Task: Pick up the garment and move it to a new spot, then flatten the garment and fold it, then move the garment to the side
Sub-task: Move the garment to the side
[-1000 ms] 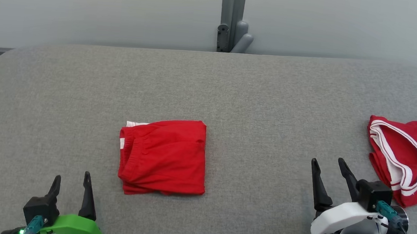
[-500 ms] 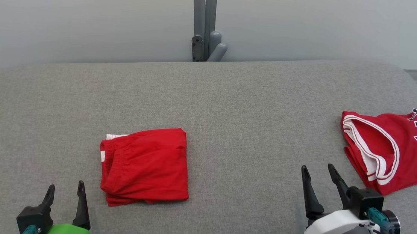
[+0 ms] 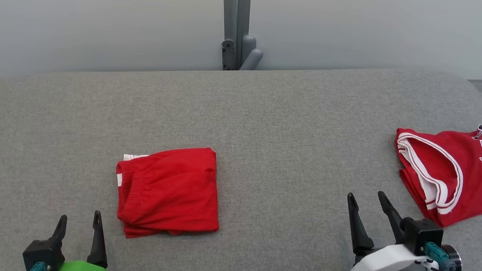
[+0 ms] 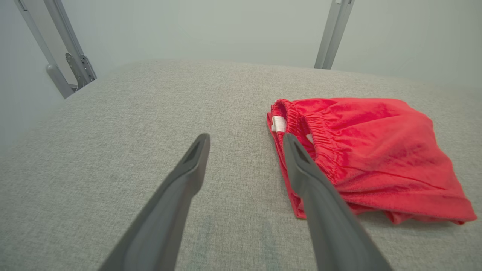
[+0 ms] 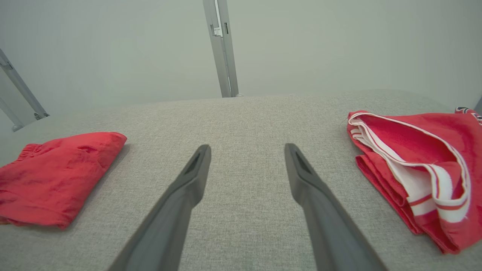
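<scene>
Jersey [image 3: 460, 172] is cut off at right, shorts [image 3: 168, 192] folded; left claw [image 3: 80, 215] and right claw [image 3: 366, 194] gape empty.

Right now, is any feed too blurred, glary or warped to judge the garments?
Head view: soft even light, no glare, folded shorts and jersey sharp, faint shadows. Left wrist view: wide-angle bowing of the grey table, left gripper near the lens slightly soft. Right wrist view: same bowing, jersey cut at the frame's right edge.

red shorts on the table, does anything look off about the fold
The red shorts sit slightly skewed on the grey table, with a white strip poking out at the far left corner and lower layers peeking past the near edge. Nothing torn or spilled.
</scene>
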